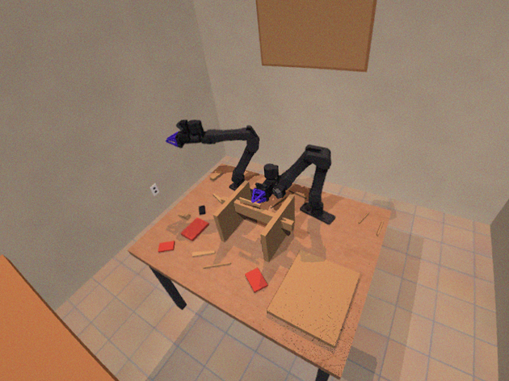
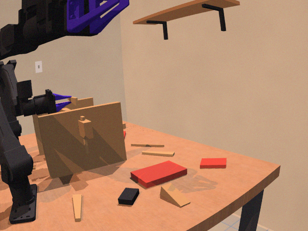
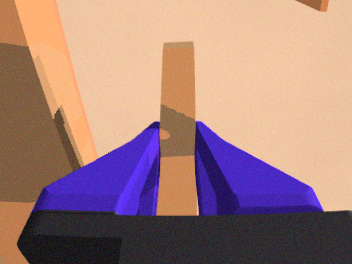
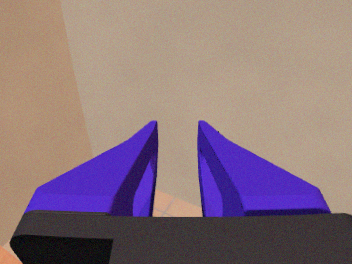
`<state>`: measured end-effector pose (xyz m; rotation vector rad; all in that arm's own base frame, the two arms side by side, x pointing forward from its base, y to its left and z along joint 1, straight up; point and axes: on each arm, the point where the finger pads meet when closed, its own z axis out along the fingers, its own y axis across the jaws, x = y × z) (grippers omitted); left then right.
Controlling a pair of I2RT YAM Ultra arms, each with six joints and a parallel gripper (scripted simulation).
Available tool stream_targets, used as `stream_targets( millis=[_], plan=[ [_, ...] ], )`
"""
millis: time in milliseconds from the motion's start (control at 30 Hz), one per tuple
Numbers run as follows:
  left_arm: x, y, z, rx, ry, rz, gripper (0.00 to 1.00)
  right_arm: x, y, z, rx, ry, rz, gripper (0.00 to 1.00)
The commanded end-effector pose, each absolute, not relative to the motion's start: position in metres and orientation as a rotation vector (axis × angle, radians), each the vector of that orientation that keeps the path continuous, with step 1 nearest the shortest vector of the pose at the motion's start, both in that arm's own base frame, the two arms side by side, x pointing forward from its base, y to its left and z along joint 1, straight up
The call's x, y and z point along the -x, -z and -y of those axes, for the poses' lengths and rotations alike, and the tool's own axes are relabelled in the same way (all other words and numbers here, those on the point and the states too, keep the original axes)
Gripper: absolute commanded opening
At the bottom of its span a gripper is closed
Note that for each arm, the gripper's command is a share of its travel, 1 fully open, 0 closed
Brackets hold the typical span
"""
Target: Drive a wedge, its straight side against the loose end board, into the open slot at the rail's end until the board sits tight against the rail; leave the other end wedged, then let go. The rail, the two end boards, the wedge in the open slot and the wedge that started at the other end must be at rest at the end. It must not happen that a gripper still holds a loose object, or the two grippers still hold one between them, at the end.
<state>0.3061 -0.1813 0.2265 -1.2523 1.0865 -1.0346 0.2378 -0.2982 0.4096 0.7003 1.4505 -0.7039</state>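
Observation:
My left gripper (image 1: 254,199) (image 2: 71,99) (image 3: 177,132) is shut on a wedge (image 2: 74,100) (image 3: 178,85), whose tip points out past the fingers. It is low over the rail (image 1: 257,214), between the two upright boards; touching cannot be told. One board (image 1: 232,217) (image 2: 104,141) has the rail's end (image 2: 85,127) poking through, with a small wedge top (image 2: 82,118) above it. At the other board (image 1: 275,239), the rail's end (image 1: 288,222) also sticks out; its slot is not clear. My right gripper (image 1: 167,140) (image 4: 177,131) is partly open, empty and high above the table.
Red blocks (image 1: 195,229) (image 2: 159,173), a black block (image 1: 202,210) (image 2: 128,196), a broad wedge (image 2: 174,196) and slim wedges (image 2: 77,207) (image 2: 158,153) lie around the boards. A large flat panel (image 1: 319,293) lies at the table's front right in the top view.

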Motion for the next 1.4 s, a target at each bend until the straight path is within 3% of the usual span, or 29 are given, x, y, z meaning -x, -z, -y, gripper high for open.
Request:
stream_targets(
  millis=[0, 1367],
  plan=[
    [-0.308, -0.247, 0.18, 1.271, 1.067, -1.046, 0.02, -0.244, -0.431, 0.293, -0.67, 0.685, -1.413, 0.2],
    [-0.308, -0.247, 0.18, 1.271, 1.067, -1.046, 0.02, -0.326, -0.389, 0.22, -0.775, 0.103, -1.586, 0.2]
  ],
)
